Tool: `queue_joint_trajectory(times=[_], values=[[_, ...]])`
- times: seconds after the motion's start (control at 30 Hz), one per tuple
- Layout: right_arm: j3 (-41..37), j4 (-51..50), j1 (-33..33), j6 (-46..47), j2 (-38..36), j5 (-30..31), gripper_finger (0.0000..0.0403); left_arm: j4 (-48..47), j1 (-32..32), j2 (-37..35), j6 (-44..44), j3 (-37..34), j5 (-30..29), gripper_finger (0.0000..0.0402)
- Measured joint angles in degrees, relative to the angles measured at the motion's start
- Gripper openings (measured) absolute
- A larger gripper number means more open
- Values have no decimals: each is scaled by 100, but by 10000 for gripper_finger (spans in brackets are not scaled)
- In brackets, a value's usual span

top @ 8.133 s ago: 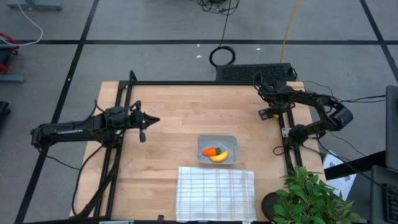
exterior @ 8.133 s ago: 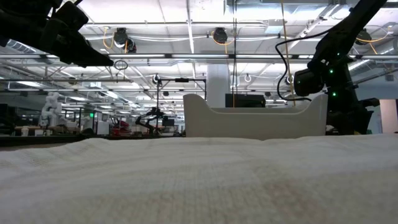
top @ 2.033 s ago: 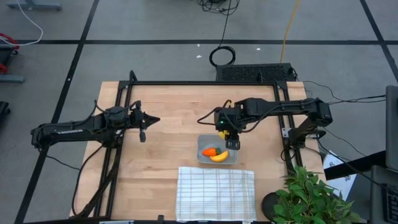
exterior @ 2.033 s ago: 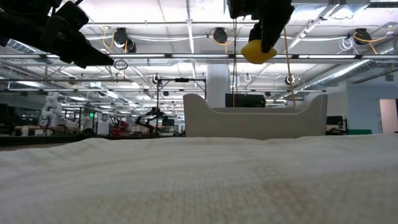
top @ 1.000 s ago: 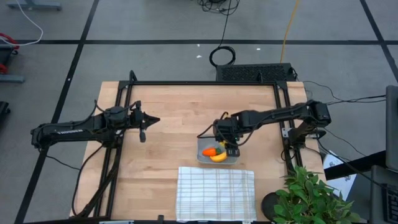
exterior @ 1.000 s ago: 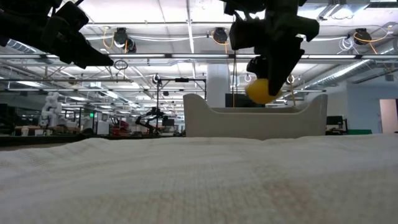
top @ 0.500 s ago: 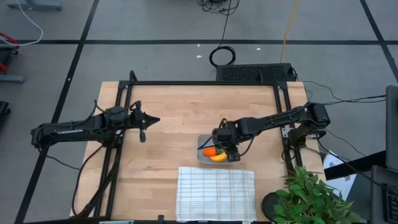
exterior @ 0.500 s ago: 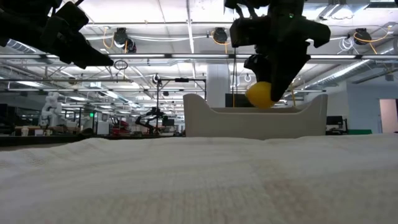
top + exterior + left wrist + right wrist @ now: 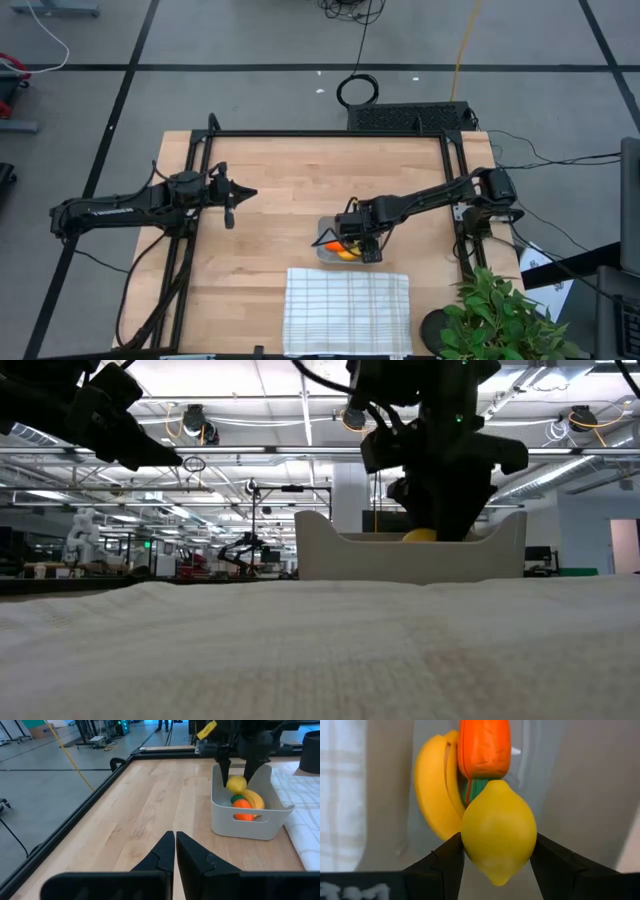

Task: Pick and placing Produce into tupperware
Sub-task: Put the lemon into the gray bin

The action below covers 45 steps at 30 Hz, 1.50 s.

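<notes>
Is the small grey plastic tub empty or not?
Not empty: the tub holds an orange carrot and a yellow banana.

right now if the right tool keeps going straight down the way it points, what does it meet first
Probably the floor of the translucent grey plastic container. The right tool, shut on the round yellow lemon, points down into it beside the yellow banana and orange carrot; depth is unclear.

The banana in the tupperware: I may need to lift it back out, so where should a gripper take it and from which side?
Probably from straight above, across the banana's narrow middle. It lies curved against the tupperware wall with the carrot alongside, so side access is blocked. The right gripper, holding the lemon above it, would need to clear first.
</notes>
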Motion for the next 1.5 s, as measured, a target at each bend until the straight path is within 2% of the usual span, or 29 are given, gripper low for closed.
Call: queue_joint_trajectory(times=[0.7, 1.0, 1.5], values=[[-2, 105, -129, 761, 106, 7, 187, -11, 0, 0, -15, 0, 2, 21], [-408, 458, -144, 979, 122, 4, 187, -9, -1, 0, -15, -1, 35, 21], [-666, 678, -155, 981, 106, 71, 187, 15, 0, -1, -13, 0, 37, 21]])
